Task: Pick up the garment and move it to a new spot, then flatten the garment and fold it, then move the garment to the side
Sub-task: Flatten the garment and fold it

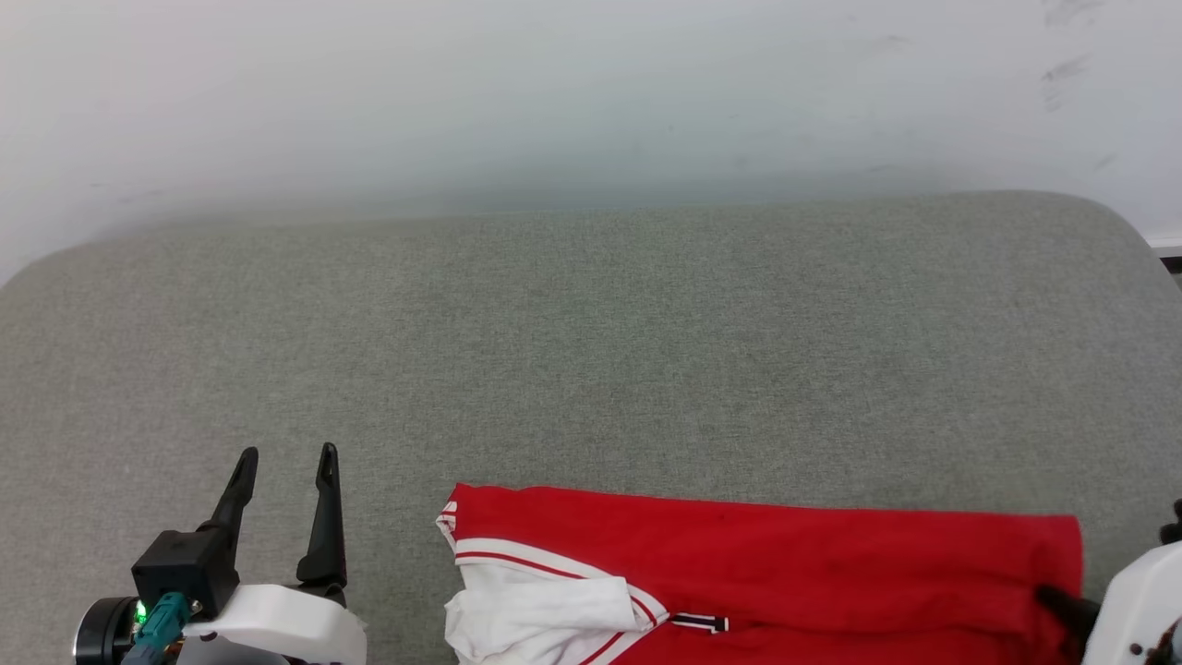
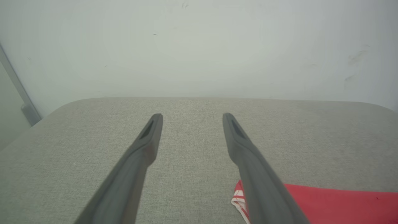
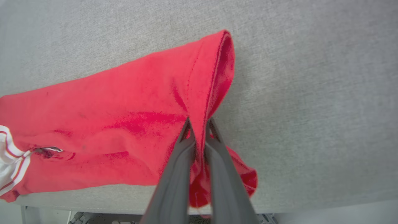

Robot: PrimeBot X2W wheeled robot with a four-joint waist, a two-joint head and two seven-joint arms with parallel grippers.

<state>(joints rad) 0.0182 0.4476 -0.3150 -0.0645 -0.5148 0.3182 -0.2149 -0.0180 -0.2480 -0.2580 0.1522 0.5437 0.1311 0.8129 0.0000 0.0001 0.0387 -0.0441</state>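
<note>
- The garment (image 1: 785, 563) (image 2: 335, 202) (image 3: 108, 118) lies spread sideways along the near edge of the grey counter (image 1: 591, 351), right of centre in the head view.
- Its white sleeve end (image 1: 536, 610), edged with red and white stripes, sits at the left end of the cloth. Part of it is folded over the red body.
- The right end effector (image 1: 1057, 598) (image 3: 199, 121) is at the garment's right end. Its two fingers are pressed nearly together, pinching a ridge of red fabric beside the hem (image 3: 217, 71).
- In the right wrist view the cloth rises into a fold at the pinch, and a loose bit hangs past the counter's near edge.
- The left end effector (image 1: 287, 454) (image 2: 192, 116) is spread wide with nothing between its fingers. It is above bare counter, near the sleeve end but apart from it.
- A pale wall (image 1: 591, 92) stands behind the counter.
</note>
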